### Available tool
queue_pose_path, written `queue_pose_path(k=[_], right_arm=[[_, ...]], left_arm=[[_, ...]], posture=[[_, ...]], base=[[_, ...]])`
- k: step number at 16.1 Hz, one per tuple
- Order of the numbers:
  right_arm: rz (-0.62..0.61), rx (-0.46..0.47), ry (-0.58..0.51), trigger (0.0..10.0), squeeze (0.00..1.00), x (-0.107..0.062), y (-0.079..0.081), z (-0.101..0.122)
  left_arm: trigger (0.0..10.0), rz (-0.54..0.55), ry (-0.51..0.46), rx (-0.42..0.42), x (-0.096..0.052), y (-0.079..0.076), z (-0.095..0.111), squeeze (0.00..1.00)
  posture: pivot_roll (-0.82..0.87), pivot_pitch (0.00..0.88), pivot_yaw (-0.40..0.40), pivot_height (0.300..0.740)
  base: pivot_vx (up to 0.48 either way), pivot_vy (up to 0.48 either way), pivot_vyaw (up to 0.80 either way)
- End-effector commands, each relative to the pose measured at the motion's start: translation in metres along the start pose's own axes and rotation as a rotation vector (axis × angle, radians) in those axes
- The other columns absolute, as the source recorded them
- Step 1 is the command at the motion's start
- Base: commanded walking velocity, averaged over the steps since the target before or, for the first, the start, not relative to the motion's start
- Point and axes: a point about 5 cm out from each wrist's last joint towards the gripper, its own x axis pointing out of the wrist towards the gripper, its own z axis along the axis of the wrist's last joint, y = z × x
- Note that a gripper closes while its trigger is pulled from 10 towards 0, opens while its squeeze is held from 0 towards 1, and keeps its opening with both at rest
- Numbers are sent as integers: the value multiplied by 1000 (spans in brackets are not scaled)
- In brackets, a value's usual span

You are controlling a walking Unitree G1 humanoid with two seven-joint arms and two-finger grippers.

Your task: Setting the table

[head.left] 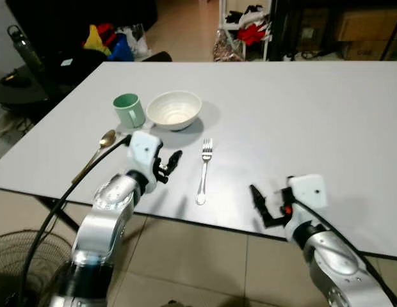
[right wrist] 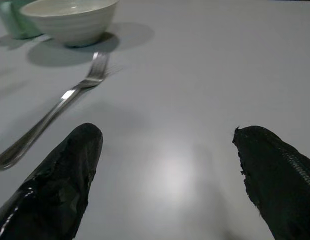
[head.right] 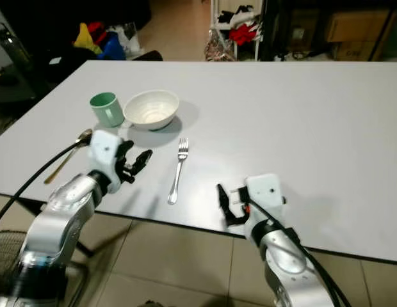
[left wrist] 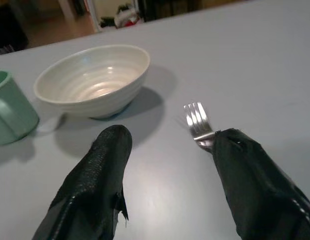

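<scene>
Set on the white rectangular table (head.left: pixel 301 109): round white ceramic bowl (head.left: pixel 175 109), with the green ceramic mug (head.left: pixel 129 109) just beside it at 9 o'clock and the silver metal fork (head.left: pixel 203 170) near it at 5 o'clock, tines toward the bowl. Laid at 8 o'clock from the bowl, in front of the mug: the gold metal spoon (head.left: pixel 99 150). Placed between spoon and fork, at 9 o'clock from the fork: left gripper (head.left: pixel 171 165); at 4 o'clock from the fork, over the table's near edge: right gripper (head.left: pixel 259 206).
</scene>
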Motion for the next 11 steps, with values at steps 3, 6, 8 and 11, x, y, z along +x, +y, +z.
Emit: queue_pose_path(k=[3, 6, 8, 11], right_arm=[[-94, -67, -139, 10000, 1000, 0, -7, 19], [-80, -100, -226, 10000, 1000, 3, -4, 28], [-92, -50, -190, 10000, 1000, 2, -3, 18], [-26, 13, -124, 10000, 1000, 4, 4, 10]], left_arm=[[10000, 76, -86, -24, -22, -3, 10, 1000], [10000, 116, -58, 45, -15, 2, 9, 1000], [10000, 108, -27, 47, -15, -2, 6, 1000], [10000, 107, -2, 43, -28, -12, -6, 1000]], posture=[[4, 0, 160, 740], [-3, 0, 181, 740], [20, 0, 176, 740], [49, 0, 132, 740]], base=[[0, 0, 800], [0, 0, 800], [0, 0, 800], [0, 0, 800]])
